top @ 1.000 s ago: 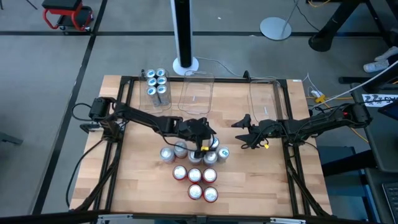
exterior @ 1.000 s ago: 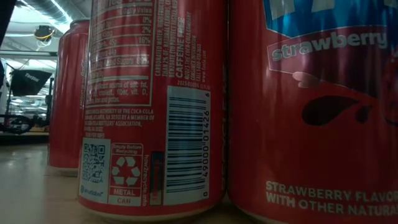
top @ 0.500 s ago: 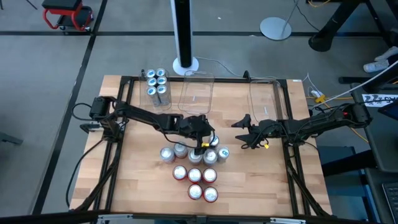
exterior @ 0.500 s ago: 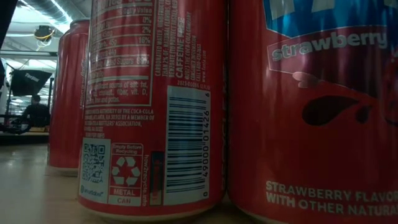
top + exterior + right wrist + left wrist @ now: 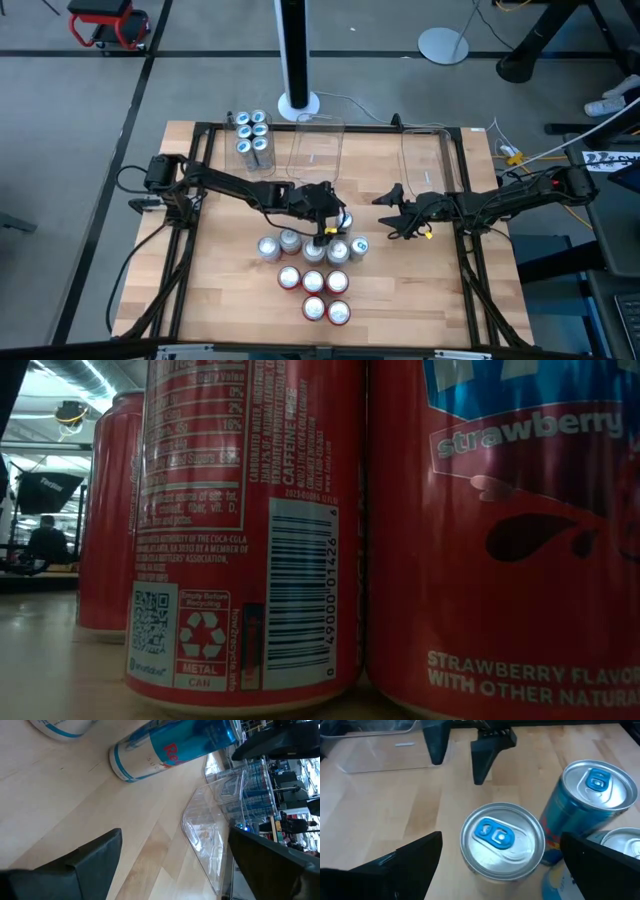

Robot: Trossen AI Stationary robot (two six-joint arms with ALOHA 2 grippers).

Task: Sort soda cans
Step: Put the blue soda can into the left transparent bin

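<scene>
Soda can [image 5: 501,843] stands upright — left gripper [image 5: 502,865] jaws wide open around it, not gripping.

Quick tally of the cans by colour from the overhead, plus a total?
Red cans: 5
Teal cans, grouped at the table's far left corner: 6
Loose silver-top cans mid-table, side colours unclear from above: at least 5, some partly hidden
Total: at least 16

Looked straight down from above on the whole table [image 5: 230,290]. Sat at tabletop level, pressed close against the red cans [image 5: 250,530], facing the room behind. Peered down from the left wrist, close over a silver-topped can [image 5: 501,840]. Skimmed low across the boards from the right wrist, sharing the clear tub [image 5: 220,815] beyond the cans with the overhead view.
</scene>
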